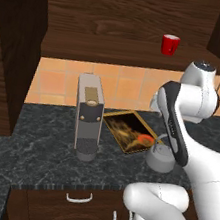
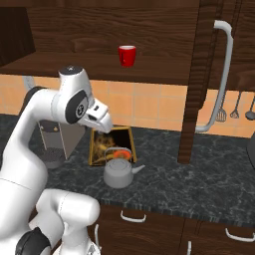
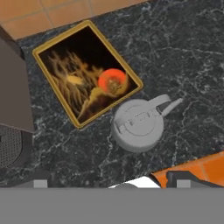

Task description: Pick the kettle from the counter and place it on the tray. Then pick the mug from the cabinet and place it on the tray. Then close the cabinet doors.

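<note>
The tray (image 3: pixel 87 72) lies flat on the worktop (image 3: pixel 183 52) near the tiled back wall (image 1: pixel 56 80), a gold-rimmed rectangle with a dark brown face and an orange-red picture; nothing sits wholly on it. The kettle (image 3: pixel 138 124) stands on the stone just off the tray's front corner, its base touching or slightly overlapping the rim there, the short spout pointing away from the tray. It is squat, rounded, dull grey metal with a thin arched wire handle. The mug (image 2: pixel 127 55), small, bright red, stands upright on the shelf of the cabinet (image 1: pixel 108 41), alone on the dark wood-grain board. Both doors (image 2: pixel 211 74) stand open; the right one, with its long silver bar handle, hangs over the worktop to the right of the kettle. A tall grey coffee machine (image 1: pixel 87 116) stands just left of the tray. Utensils (image 2: pixel 234 112) hang on the wall at the far right. The worktop is black-grey marbled stone with a thick edge, above drawers (image 1: pixel 79 198) with curved silver handles. The gripper (image 3: pixel 111 179) hangs above the kettle, fingers spread wide apart, holding nothing
</note>
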Robot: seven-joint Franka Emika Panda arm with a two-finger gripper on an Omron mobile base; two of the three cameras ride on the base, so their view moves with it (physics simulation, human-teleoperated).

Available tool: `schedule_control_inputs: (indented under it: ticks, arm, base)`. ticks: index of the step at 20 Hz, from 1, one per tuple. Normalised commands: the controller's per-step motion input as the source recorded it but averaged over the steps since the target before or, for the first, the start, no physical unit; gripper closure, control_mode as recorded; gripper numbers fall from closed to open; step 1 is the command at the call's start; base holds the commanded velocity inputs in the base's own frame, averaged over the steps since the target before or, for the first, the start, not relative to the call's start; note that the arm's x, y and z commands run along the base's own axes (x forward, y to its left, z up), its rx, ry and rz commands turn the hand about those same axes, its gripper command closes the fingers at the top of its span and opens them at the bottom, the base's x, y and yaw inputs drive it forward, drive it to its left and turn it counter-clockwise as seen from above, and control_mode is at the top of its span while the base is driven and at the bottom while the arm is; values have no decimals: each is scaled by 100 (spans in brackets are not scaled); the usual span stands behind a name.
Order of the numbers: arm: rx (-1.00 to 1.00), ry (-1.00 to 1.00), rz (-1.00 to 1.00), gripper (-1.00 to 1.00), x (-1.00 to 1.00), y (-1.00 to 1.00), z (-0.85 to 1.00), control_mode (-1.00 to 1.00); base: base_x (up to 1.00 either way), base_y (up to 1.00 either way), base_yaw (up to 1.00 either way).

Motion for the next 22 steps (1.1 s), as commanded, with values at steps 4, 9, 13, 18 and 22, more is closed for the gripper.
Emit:
schedule_control_inputs:
  ticks: [4, 9, 13, 18, 22]
  arm:
    - [3, 0, -15, -100, 0, -28, -8, -100]
    - [2, 0, -14, -100, 0, -28, -12, -100]
    - [1, 0, -16, -100, 0, -21, -19, -100]
    - [4, 0, -20, -100, 0, -25, -24, -100]
    - [2, 0, -15, -100, 9, -5, -18, -100]
  base:
    - [0, 0, 0]
    - [0, 0, 0]
    - [0, 0, 0]
    - [0, 0, 0]
    - [0, 0, 0]
